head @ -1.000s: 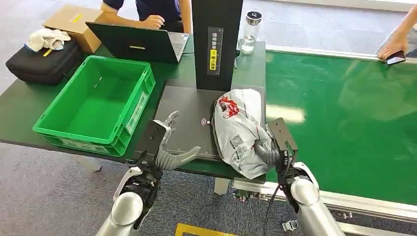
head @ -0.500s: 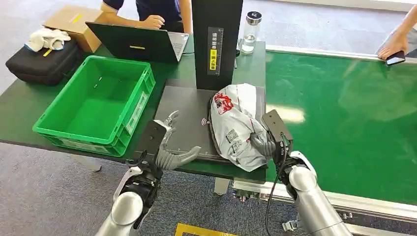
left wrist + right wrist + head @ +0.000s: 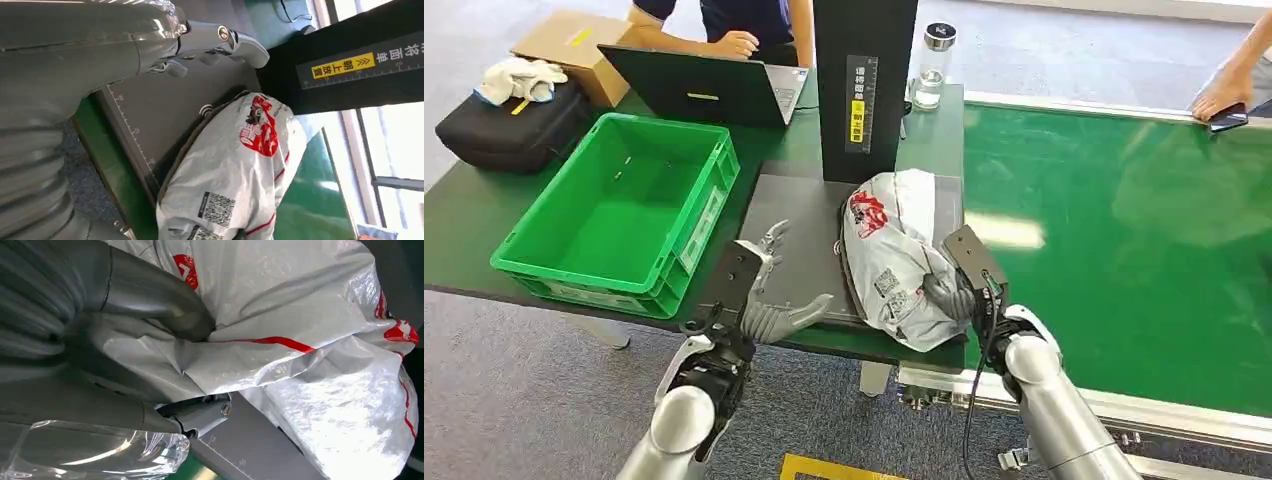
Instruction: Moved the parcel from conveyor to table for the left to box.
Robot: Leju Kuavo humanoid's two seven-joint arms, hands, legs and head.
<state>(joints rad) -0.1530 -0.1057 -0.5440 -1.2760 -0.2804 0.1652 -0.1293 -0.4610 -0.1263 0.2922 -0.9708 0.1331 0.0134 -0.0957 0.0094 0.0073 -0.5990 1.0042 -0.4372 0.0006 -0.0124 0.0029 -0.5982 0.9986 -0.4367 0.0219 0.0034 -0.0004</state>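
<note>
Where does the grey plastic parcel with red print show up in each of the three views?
Head view: the grey plastic parcel with red print lies centre frame on the dark scanner plate, the right robot hand gripping its near end.
Left wrist view: lower centre.
Right wrist view: across most of the frame, pinched by the hand.
Shared landmark: the parcel's red logo.

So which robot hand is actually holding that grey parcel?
The right robot hand, fingers dug into the grey parcel. The left robot hand hovers empty beside it.
</note>
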